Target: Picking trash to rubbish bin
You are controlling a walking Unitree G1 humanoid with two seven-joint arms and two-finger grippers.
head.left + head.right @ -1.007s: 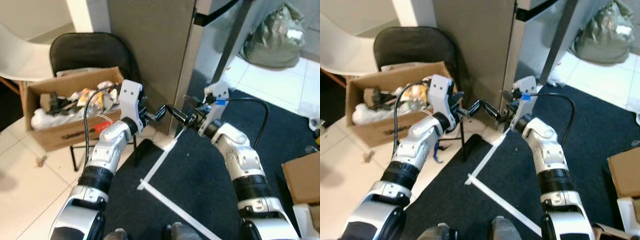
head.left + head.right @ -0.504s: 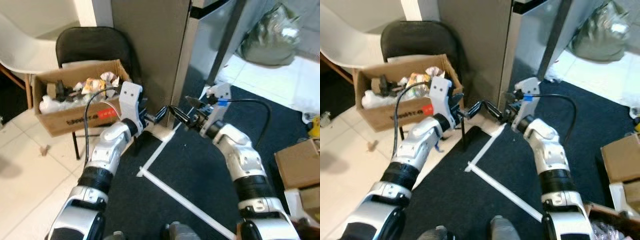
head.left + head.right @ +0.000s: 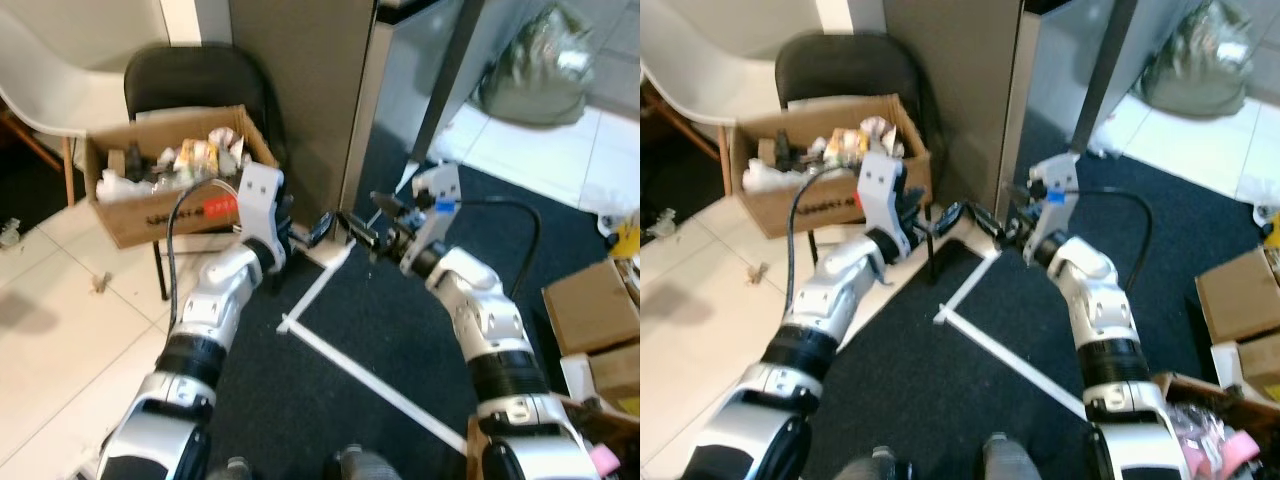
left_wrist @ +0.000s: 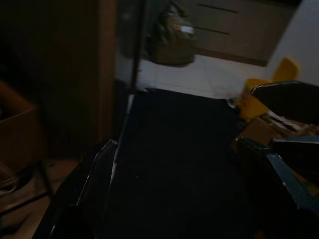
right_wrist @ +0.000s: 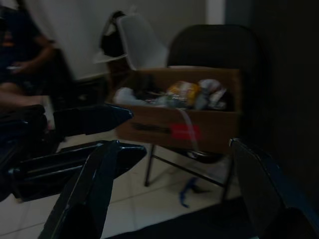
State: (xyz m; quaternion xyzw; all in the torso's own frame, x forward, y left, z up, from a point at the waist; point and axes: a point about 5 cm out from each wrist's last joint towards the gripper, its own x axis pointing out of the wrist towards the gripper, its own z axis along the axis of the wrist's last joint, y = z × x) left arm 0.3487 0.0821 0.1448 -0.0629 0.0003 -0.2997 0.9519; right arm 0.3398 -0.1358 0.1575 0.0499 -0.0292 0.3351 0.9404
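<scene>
A cardboard box full of wrappers and other trash rests on a black chair at the back left. Both arms are held out in front, above the dark carpet. My left gripper is open and holds nothing; its fingers stand wide apart in the left wrist view. My right gripper points toward it, also open and holding nothing, its fingers spread. The two sets of fingertips nearly meet, to the right of the box and clear of it.
A grey-brown cabinet stands right behind the grippers. White tape lines cross the dark carpet. Cardboard boxes sit at the right, a bulging bag at the back right, a white chair far left. A seated person is dimly visible.
The whole picture has shifted, so the camera moved: the box and chair now sit higher and farther off, and more boxes show at the right. Both arms keep their pose.
</scene>
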